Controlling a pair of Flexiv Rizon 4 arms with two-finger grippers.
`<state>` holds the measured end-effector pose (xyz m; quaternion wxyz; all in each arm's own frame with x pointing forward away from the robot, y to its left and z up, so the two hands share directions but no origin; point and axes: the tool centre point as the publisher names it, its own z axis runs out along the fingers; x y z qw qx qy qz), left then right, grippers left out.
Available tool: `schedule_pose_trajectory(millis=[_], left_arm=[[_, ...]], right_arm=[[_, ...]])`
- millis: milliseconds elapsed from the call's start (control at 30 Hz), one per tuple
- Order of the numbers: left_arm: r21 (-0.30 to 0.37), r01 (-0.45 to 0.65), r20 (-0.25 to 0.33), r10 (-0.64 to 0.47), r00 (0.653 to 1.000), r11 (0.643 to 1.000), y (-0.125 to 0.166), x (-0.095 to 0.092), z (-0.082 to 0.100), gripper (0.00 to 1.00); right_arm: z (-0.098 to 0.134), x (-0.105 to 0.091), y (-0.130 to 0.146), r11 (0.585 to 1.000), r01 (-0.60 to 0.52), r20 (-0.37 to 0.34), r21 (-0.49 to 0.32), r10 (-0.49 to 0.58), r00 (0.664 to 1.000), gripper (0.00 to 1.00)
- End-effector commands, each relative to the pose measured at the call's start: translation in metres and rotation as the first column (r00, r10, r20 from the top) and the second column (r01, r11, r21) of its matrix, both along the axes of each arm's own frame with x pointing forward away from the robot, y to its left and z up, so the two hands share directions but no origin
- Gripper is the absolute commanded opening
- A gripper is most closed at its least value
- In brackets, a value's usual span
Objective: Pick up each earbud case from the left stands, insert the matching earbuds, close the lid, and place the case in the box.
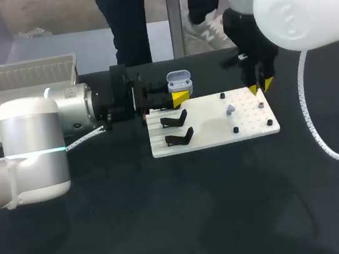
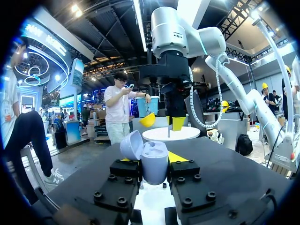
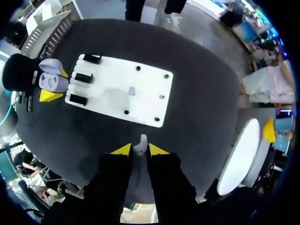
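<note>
Inspection of the table (image 1: 171, 228) is showing one earbud case, two earbuds, one board and one box.

1. The left gripper (image 2: 150, 160) is reaching in level from the left. It is clamping the single lavender earbud case (image 2: 154, 163) between both fingers, which are standing about a case-width apart. The case is sitting upright with its lid hanging open, just beside the stand edge of the board.

2. The right gripper (image 3: 139, 149) is hanging fingers-down over the far right corner of the board. Its fingers are standing nearly together and are pinching one small pale earbud (image 3: 142, 140) between the yellow tips.

3. A second earbud (image 1: 231, 111) is lying loose on the white board (image 1: 212, 140), near the middle of its right half.

4. The head view is showing two black stands (image 1: 176, 121) at the board's left end, one behind the other. The right wrist view is showing three in a row there, all of them bare.

5. Three black pegs (image 1: 236, 130) are showing on the board's right half in the head view.

6. The grey slatted box (image 1: 17, 76) is sitting at the far left corner of the table, well apart from the board. Its contents cannot be made out.
</note>
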<state>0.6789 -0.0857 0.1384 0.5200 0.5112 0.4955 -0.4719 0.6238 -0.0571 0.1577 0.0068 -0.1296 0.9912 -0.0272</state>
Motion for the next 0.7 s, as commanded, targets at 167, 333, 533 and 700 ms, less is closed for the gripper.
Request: schedule_pose_trajectory(millis=[167,333,533,700], left_arm=[[-0.005,-0.006,0.005,0.006,1.000,1.000,0.000,-0.001,-0.001,0.00],[-0.005,-0.006,0.005,0.006,1.000,1.000,0.000,-0.001,-0.001,0.00],[-0.005,-0.006,0.005,0.006,1.000,1.000,0.000,-0.001,-0.001,0.00],[-0.005,-0.006,0.005,0.006,1.000,1.000,0.000,-0.001,-0.001,0.00]], right_arm=[[0.023,-0.023,0.020,0.742,0.660,0.072,0.113,-0.669,0.740,0.00],[0.031,-0.025,0.037,0.653,0.751,0.051,0.097,-0.757,0.651,0.00],[0.034,-0.024,0.051,0.658,0.747,0.031,0.098,-0.752,0.658,0.00],[0.034,-0.024,0.051,0.658,0.747,0.031,0.098,-0.752,0.658,0.00]])
